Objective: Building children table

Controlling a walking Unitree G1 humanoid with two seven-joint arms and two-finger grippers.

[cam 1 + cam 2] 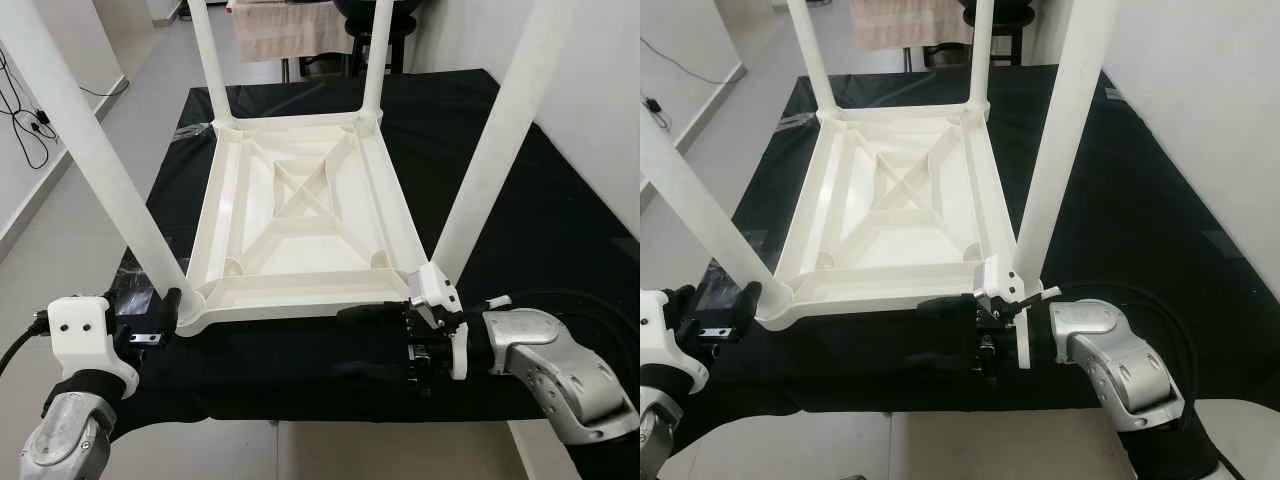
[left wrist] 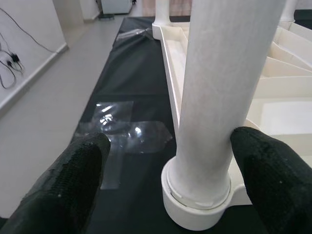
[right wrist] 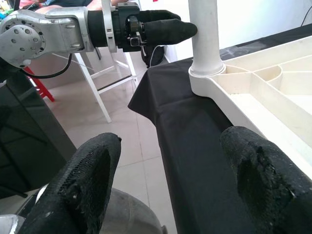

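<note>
At near edge of black cloth (image 1: 330, 360), my left gripper (image 2: 165, 161) wide around table (image 1: 300, 215) leg (image 2: 219, 97); right gripper (image 3: 170, 161) wide, empty.

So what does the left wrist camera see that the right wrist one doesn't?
Left wrist view: a close look at the table leg seated in its socket, plus clear tape stuck on the black cloth. Right wrist view: the left gripper and its silver arm beside that same leg. Both: the upturned white table and the cloth.
</note>
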